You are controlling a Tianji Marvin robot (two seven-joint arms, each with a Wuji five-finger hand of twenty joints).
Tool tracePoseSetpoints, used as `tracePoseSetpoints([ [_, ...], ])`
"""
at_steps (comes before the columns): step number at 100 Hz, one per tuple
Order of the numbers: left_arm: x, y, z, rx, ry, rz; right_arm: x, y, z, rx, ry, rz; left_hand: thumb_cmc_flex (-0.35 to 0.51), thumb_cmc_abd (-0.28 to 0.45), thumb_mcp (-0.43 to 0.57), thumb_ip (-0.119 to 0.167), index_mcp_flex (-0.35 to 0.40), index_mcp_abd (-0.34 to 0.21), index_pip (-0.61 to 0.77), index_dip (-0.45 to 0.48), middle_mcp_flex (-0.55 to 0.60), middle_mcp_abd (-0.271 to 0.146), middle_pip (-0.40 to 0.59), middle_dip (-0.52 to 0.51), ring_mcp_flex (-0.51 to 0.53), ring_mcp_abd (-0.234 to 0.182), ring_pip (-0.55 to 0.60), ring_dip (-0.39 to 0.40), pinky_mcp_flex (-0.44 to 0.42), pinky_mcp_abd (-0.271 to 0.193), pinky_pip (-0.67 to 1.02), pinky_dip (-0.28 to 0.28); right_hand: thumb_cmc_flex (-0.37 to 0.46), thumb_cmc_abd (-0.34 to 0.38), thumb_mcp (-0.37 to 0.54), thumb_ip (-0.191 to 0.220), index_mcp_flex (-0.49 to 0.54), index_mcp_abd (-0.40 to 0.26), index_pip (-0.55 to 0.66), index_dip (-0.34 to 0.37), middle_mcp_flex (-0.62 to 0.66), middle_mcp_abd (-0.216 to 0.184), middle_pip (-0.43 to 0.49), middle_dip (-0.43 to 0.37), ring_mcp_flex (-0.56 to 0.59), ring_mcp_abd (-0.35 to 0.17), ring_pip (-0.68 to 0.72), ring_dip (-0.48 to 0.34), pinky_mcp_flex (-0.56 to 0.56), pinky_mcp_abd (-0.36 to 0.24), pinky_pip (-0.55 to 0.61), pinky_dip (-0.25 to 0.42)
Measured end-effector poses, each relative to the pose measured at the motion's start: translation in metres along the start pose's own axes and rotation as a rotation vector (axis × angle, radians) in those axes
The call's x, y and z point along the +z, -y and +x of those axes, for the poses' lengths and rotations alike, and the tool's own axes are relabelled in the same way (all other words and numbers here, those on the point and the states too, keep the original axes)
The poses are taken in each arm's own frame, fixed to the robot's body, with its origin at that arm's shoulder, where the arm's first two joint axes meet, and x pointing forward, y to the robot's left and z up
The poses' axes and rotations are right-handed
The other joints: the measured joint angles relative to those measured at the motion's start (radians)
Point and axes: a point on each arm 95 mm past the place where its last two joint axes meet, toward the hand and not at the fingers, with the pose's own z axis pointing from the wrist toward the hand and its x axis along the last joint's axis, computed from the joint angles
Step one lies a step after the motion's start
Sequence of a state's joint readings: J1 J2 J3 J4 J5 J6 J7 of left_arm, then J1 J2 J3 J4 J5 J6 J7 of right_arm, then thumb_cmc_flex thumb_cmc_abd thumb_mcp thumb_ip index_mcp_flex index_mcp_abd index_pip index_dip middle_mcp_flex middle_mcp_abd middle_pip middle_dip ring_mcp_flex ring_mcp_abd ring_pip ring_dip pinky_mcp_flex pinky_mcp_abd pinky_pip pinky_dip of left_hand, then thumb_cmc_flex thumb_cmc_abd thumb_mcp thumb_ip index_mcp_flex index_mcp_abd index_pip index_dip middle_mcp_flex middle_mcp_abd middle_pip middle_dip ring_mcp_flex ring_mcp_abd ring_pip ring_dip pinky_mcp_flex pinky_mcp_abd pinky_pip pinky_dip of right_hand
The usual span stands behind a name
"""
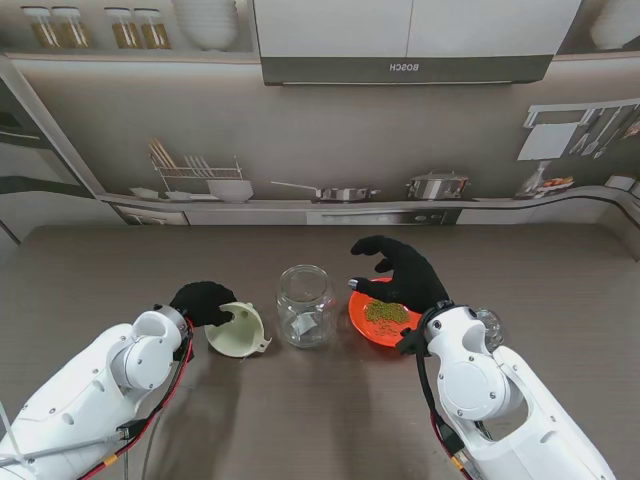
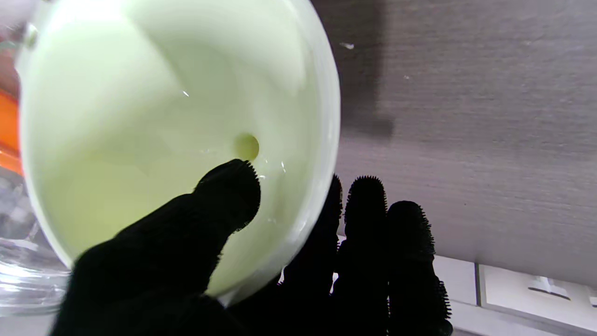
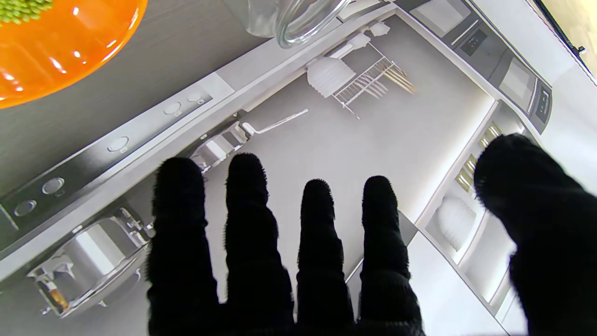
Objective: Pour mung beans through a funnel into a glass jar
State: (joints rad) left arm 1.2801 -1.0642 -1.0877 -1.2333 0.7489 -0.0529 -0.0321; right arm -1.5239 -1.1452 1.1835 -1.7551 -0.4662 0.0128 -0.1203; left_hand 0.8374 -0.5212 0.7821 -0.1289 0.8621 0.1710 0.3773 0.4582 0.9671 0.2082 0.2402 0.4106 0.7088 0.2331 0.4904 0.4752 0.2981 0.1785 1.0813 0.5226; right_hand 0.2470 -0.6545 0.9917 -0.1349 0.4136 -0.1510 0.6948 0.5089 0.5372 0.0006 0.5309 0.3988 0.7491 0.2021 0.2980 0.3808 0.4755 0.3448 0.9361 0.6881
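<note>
Where left robot hand (image 1: pixel 200 300) grips, funnel (image 1: pixel 238 329) pale green, tilted.

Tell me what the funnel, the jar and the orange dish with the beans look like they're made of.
Funnel: likely plastic, pale green and opaque, with a smooth, slightly glossy inside showing small highlights.
Jar: clear glass; the table shows through it and its rim glints.
Orange dish: glossy, with sharp bright reflections in the right wrist view; plastic or glazed ceramic, I can't tell which.
</note>
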Motion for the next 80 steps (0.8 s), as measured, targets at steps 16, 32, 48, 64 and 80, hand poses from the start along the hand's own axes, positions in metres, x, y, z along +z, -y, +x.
tracePoseSetpoints([
  [16,0.003,-0.003,0.001,-0.024,0.010,0.032,0.000,0.000,0.000,0.002,0.001,0.001,0.060,-0.001,-0.051,0.000,0.055,-0.034,0.196,-0.012,0.121,-0.011,0.039,0.202,0.084,0.031,0.110,0.074,0.061,0.038,0.098,0.040,0.000,0.014,-0.001,0.000,0.000,0.001,0.000,0.000,0.000,0.000,0.000,0.000,0.000,0.000,0.000,0.000,0.000,0.000,0.000,0.000],
  [32,0.005,-0.006,0.002,-0.050,0.016,0.044,0.000,0.001,-0.001,0.003,0.002,0.000,0.060,-0.011,-0.054,-0.011,0.076,-0.042,0.280,-0.012,0.160,-0.010,0.111,0.352,0.127,0.058,0.246,0.176,0.088,0.075,0.195,0.088,0.000,0.014,-0.001,0.000,0.000,0.002,0.000,0.000,0.000,0.001,0.000,0.000,0.000,0.000,0.000,0.000,0.000,0.000,0.000,0.000],
  [48,0.005,-0.010,0.002,-0.108,0.029,0.047,0.000,0.001,-0.001,0.007,0.004,0.002,0.058,-0.016,-0.020,-0.025,0.065,-0.020,0.330,0.048,0.184,0.008,0.224,0.563,0.128,0.082,0.414,0.301,0.098,0.106,0.291,0.170,0.000,0.014,-0.001,0.000,0.000,0.003,0.000,0.000,0.000,0.002,0.000,0.000,0.000,0.000,0.000,0.000,0.000,0.000,0.000,0.000],
  [64,0.001,-0.012,0.000,-0.219,0.055,0.058,0.000,0.001,-0.002,0.008,0.005,0.002,0.047,-0.055,0.078,-0.035,0.049,0.044,0.418,0.125,0.189,0.042,0.364,0.744,0.155,0.118,0.559,0.416,0.116,0.168,0.374,0.274,0.000,0.030,-0.011,0.001,0.000,0.011,0.000,0.000,0.000,0.007,0.000,0.000,0.000,0.000,0.000,0.000,-0.001,0.000,0.000,0.000],
  [80,-0.006,-0.010,0.000,-0.326,0.096,0.078,0.000,0.002,-0.002,0.010,0.007,0.003,0.024,-0.086,0.182,-0.055,0.038,0.097,0.487,0.172,0.204,0.074,0.478,0.811,0.204,0.152,0.657,0.471,0.166,0.241,0.408,0.415,0.000,0.047,-0.011,0.010,0.000,0.012,0.000,0.000,0.000,0.008,0.000,0.000,0.000,0.000,0.000,0.000,-0.001,0.000,0.000,0.000],
])
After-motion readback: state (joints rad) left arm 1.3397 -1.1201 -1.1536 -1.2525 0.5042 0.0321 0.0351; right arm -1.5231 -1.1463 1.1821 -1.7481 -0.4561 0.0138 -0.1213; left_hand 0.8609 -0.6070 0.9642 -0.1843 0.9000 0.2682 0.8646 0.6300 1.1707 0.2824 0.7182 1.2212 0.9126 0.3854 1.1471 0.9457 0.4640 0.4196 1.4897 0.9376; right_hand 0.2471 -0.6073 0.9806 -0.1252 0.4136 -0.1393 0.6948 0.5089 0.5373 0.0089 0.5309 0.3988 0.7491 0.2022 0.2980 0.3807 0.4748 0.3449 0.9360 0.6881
